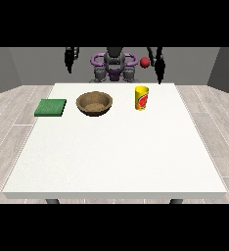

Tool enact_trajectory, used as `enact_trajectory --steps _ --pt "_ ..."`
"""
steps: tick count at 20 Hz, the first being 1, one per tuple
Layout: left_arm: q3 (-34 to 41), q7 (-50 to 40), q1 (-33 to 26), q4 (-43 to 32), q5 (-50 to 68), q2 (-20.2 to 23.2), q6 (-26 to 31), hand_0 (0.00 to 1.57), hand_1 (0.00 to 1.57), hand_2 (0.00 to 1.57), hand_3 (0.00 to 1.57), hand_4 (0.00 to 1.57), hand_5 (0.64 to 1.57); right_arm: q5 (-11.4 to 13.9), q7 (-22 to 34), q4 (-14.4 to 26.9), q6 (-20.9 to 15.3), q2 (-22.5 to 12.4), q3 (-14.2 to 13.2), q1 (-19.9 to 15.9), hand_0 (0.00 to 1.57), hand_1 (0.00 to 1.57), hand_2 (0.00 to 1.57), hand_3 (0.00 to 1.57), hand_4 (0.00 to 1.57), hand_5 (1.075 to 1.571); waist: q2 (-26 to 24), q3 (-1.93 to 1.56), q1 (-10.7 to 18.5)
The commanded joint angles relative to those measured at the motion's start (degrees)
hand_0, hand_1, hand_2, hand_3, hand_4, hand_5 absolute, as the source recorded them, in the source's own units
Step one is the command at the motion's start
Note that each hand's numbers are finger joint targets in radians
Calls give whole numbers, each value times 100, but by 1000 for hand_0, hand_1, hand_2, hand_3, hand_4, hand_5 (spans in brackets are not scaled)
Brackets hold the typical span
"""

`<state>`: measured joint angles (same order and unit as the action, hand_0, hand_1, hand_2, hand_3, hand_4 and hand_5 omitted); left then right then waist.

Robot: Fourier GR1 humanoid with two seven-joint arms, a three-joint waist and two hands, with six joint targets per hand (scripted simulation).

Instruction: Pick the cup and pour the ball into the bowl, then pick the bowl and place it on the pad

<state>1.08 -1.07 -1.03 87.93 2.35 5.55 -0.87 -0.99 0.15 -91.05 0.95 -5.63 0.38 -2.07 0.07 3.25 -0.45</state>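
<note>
A yellow cup with a red mark stands upright on the white table, right of centre near the far edge. A small red ball shows in the air above and behind the cup, just beside the hand at the view's right. That hand hangs with its fingers pointing down, well above the table. A brown bowl sits left of the cup and looks empty. A green pad lies flat at the table's left edge. The hand at the view's left is raised above the far left corner, fingers relaxed and holding nothing.
The robot's torso stands behind the far edge, between the two hands. The table's near half is bare white surface. A grey wooden floor surrounds the table.
</note>
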Motion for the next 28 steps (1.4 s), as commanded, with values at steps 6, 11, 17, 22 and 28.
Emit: enact_trajectory --steps 6,11,17,22,28 --pt "16 -530 160 686 13 308 75 0 0 0 0 0 1524 -43 662 -532 15 -326 -149 -44 0 0 0 0 0 1568 -1615 -302 -72" --pt "-1207 -217 -1077 1816 858 -540 191 0 0 0 0 0 1525 -413 275 -231 -257 69 -539 602 0 0 0 0 0 1567 -1823 -326 603" --pt "-1120 196 -778 2177 307 -360 47 0 0 0 0 0 1467 -274 -591 -154 -219 212 -507 330 0 0 0 0 0 1564 -638 -326 461" --pt "-593 505 171 1551 169 -243 -8 0 0 0 0 0 1376 -519 -576 87 110 17 -588 -324 0 0 0 0 0 1563 135 -325 202" --pt "1 1540 808 338 -139 82 7 0 0 0 0 0 1269 -797 -951 325 535 -359 -898 -854 0 0 0 0 0 1562 1043 -323 -169"
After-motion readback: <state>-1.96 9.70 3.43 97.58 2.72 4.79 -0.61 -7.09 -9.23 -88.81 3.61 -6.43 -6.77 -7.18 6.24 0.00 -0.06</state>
